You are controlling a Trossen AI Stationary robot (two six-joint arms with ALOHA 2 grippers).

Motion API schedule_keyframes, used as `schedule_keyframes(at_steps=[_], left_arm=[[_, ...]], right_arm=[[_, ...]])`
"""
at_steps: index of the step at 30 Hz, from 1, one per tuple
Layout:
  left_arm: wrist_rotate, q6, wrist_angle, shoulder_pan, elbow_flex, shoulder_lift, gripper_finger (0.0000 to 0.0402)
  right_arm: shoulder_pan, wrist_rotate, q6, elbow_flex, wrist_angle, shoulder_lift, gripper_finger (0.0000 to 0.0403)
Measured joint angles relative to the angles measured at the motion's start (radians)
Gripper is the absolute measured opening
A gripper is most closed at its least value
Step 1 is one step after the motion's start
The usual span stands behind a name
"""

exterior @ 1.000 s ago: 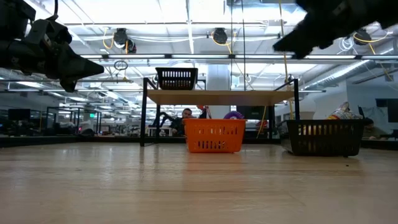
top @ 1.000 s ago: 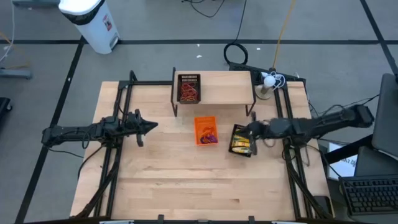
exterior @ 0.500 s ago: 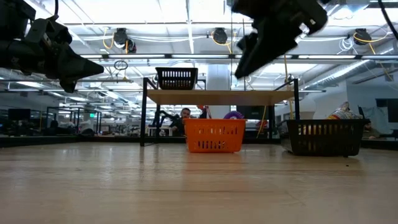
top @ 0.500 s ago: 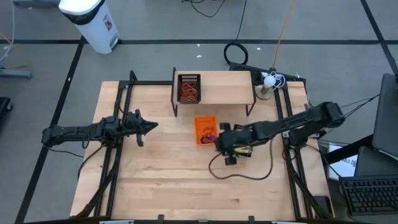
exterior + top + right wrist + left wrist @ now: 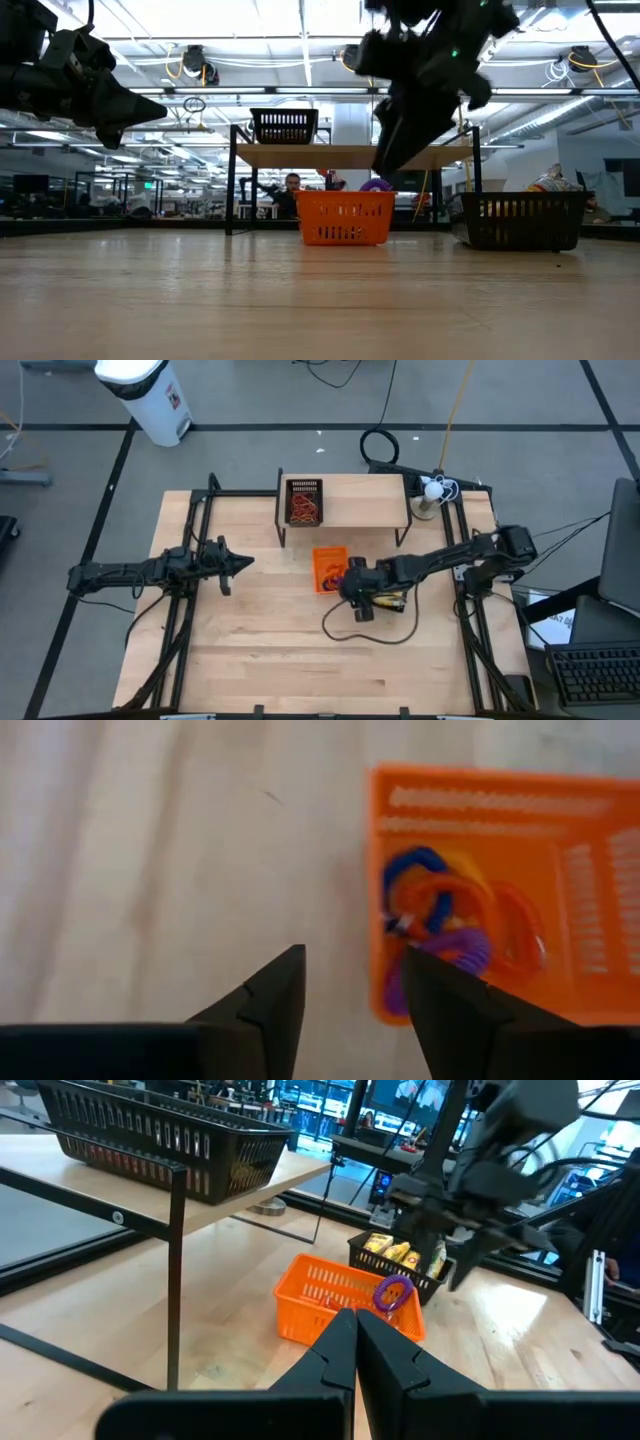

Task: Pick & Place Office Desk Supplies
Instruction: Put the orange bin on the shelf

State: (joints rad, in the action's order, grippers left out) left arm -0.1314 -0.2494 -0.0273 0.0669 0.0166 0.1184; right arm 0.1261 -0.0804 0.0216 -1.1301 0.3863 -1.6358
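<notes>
The small orange tray (image 5: 328, 565) sits mid-table and holds blue, orange and purple rings (image 5: 440, 920). My right gripper (image 5: 352, 982) hangs open above the table beside the tray's edge, its fingers pointing down, with nothing between them. In the low view it (image 5: 388, 160) is above the tray (image 5: 345, 218). A black mesh tray with yellow packets (image 5: 400, 1255) stands to the right of the orange one, partly under my right arm. My left gripper (image 5: 240, 563) waits shut above the table's left side.
A raised wooden shelf (image 5: 350, 510) on black legs stands at the far middle. It carries a second black mesh tray (image 5: 304, 502) holding red-brown rubber bands. A loose black cable (image 5: 365, 635) from the right arm loops over the table near the centre.
My right gripper has swung from over the black mesh tray of yellow packets toward the table's left, to the orange tray, and has tipped its fingers downward. The cable loop has trailed along with it onto the table.
</notes>
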Motion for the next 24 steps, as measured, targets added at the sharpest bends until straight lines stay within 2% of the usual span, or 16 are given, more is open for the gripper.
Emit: schedule_keyframes(at_steps=[12,24], left_arm=[[0.002,-0.018,0.001,0.0,0.0,0.0,0.0005],[0.003,-0.019,0.004,0.0,0.0,0.001,0.0005]], right_arm=[[-0.094,0.032,0.0,0.0,-0.018,-0.089,0.0155],[-0.034,0.037,0.066,0.0,-0.132,-0.109,0.0155]])
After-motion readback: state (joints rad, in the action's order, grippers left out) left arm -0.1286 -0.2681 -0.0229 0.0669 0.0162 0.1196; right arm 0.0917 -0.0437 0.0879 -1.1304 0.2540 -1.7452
